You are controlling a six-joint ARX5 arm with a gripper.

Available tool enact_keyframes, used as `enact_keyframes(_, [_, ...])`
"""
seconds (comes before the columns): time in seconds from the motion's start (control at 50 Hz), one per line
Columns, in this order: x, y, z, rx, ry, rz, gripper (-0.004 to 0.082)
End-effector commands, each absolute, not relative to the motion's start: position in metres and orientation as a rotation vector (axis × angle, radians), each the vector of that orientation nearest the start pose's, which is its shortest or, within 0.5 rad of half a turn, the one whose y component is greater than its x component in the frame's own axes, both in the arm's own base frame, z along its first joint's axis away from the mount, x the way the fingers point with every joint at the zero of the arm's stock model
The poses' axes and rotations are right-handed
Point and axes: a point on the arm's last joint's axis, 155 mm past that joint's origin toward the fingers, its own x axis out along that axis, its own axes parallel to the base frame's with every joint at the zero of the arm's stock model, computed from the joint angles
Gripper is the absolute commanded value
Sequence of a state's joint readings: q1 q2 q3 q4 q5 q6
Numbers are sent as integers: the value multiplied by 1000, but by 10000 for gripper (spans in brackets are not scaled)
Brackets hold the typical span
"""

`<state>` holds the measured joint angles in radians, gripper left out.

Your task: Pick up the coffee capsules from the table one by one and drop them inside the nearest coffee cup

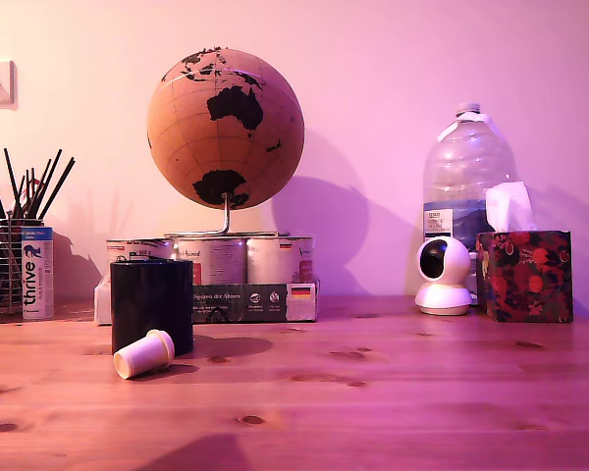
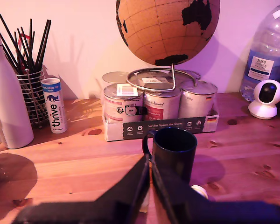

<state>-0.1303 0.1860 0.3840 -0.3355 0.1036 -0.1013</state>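
Lying on its side on the table (image 1: 393,392), the coffee capsule (image 1: 143,354) touched the coffee cup (image 2: 175,151) just ahead of the closed tool (image 2: 148,186), which needed to open wide first.

A cork globe (image 1: 225,128) stands on a tray of tins (image 1: 216,280) at the far side of the wooden desk (image 1: 373,392). On the exterior view's left are a mesh holder of black sticks (image 1: 10,265) and a "thrive" tube (image 1: 36,272). On its right stand a water bottle (image 1: 461,177), a small white camera (image 1: 443,275) and a floral tissue box (image 1: 525,275).
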Motion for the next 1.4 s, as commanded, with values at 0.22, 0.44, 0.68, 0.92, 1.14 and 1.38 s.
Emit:
enact_keyframes(0.22, [233,-51,226,-112,135,-235,-11])
enact_keyframes(0.44, [232,-62,220,-119,143,-294,-11])
enact_keyframes(0.68, [236,-70,203,-121,160,-336,-3])
enact_keyframes(0.92, [239,-79,167,-121,215,-381,126])
enact_keyframes(1.14, [242,-82,144,-115,240,-394,455])
enact_keyframes(1.38, [243,-83,128,-106,236,-402,538])
